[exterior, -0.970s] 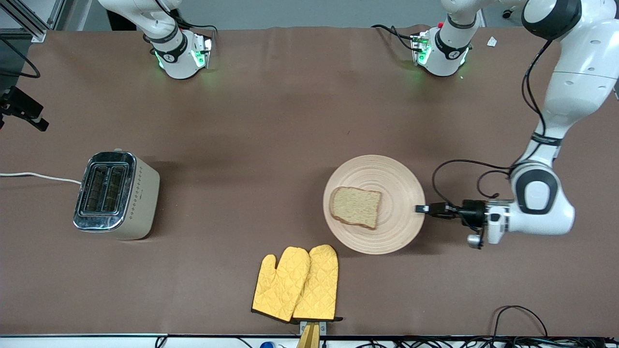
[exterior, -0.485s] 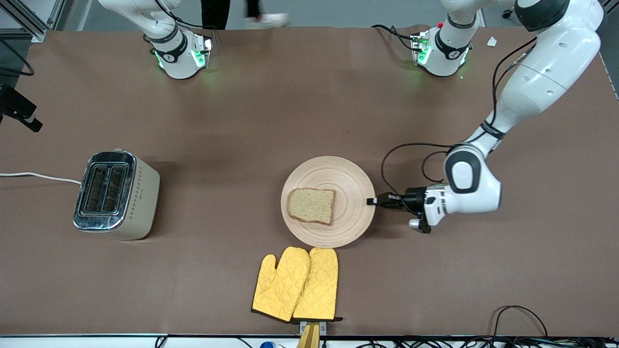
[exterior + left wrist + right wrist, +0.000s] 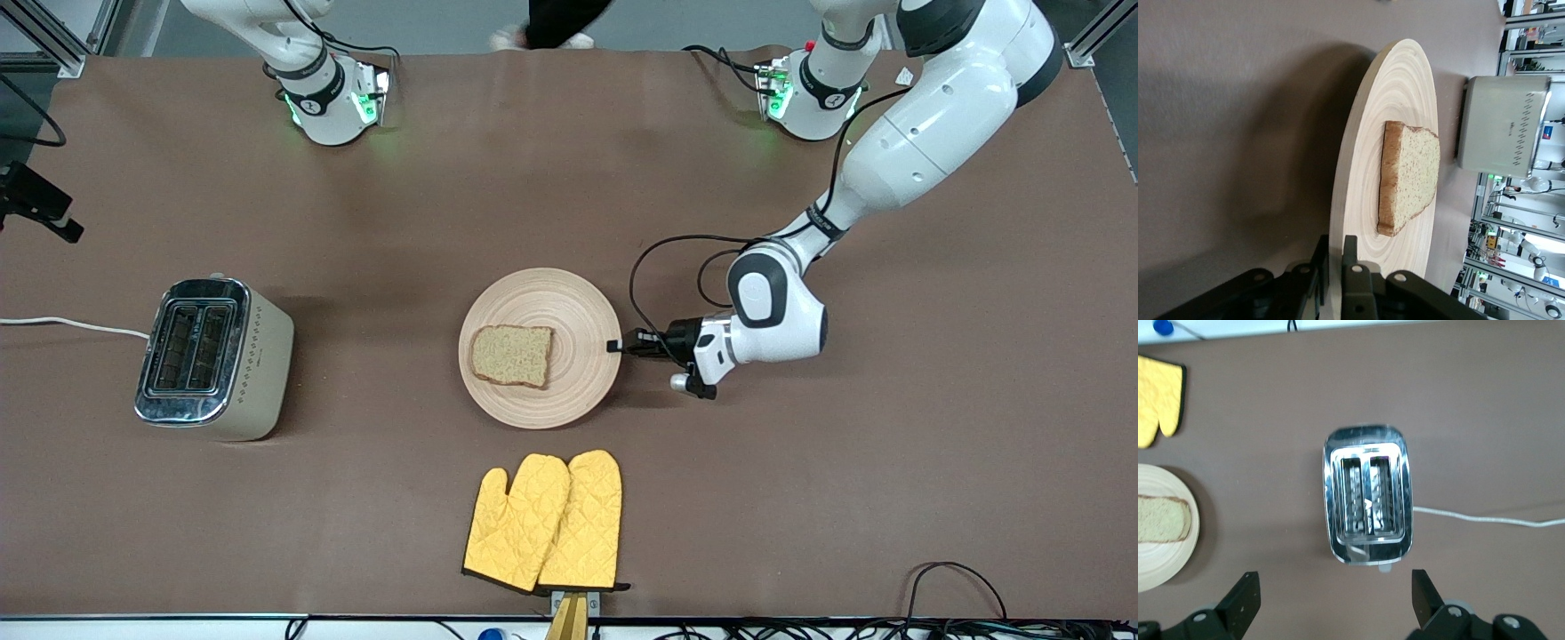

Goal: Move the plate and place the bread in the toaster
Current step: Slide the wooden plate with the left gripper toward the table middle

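Now, left gripper [image 3: 615, 345]: clamped on plate [image 3: 582, 307] rim
right gripper [image 3: 1336, 600]: wide, over toaster [image 3: 1368, 495]
risk: bread [image 3: 511, 355] slides if plate tilts

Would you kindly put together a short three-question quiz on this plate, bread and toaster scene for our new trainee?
1. True or false: the bread already sits in a slot of the toaster.
2. What is the left gripper shut on?
A. the yellow oven mitts
B. the rim of the plate
C. the toaster's cord
3. In a few words: over what does the open right gripper hover?

Key
1. False: it lies flat on the plate.
2. B
3. The toaster, whose two slots are free.
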Tool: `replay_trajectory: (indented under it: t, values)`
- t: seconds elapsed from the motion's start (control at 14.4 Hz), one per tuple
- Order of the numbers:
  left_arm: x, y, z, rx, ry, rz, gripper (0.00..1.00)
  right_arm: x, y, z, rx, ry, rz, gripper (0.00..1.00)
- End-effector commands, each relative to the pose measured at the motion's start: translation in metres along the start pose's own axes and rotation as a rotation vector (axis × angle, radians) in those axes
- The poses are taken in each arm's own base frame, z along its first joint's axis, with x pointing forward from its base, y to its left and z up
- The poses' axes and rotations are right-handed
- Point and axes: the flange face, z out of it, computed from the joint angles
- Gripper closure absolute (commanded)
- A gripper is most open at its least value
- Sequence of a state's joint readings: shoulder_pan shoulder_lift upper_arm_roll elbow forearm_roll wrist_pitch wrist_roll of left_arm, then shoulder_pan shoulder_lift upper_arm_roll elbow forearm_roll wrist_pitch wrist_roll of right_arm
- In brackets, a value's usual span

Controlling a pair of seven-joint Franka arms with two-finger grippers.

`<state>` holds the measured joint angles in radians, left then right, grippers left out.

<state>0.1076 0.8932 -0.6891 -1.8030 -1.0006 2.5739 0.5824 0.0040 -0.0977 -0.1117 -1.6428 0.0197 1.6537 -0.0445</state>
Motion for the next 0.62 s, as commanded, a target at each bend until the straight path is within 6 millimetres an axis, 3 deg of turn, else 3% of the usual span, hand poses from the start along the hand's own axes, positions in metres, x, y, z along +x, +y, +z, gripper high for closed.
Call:
replay_trajectory:
  t: [0.0,0.21,0.28,0.42,0.55]
  values:
    - [0.000,-0.007,0.001,-0.014,0.040,-0.019,0.70,-0.003,-0.004,0.000,0.004,-0.018,-0.043,0.00]
    - [0.004,-0.014,-0.014,-0.006,0.097,-0.077,0.24,-0.002,0.001,0.003,0.003,-0.025,-0.054,0.00]
    - [0.010,-0.017,-0.029,-0.002,0.119,-0.078,0.00,-0.003,0.001,0.002,0.003,-0.024,-0.046,0.00]
    - [0.028,-0.031,-0.067,-0.001,0.179,-0.090,0.00,-0.002,0.007,0.003,0.002,-0.025,-0.040,0.00]
    - [0.045,-0.037,-0.108,0.002,0.238,-0.086,0.00,0.000,0.001,0.015,0.004,-0.060,-0.052,0.00]
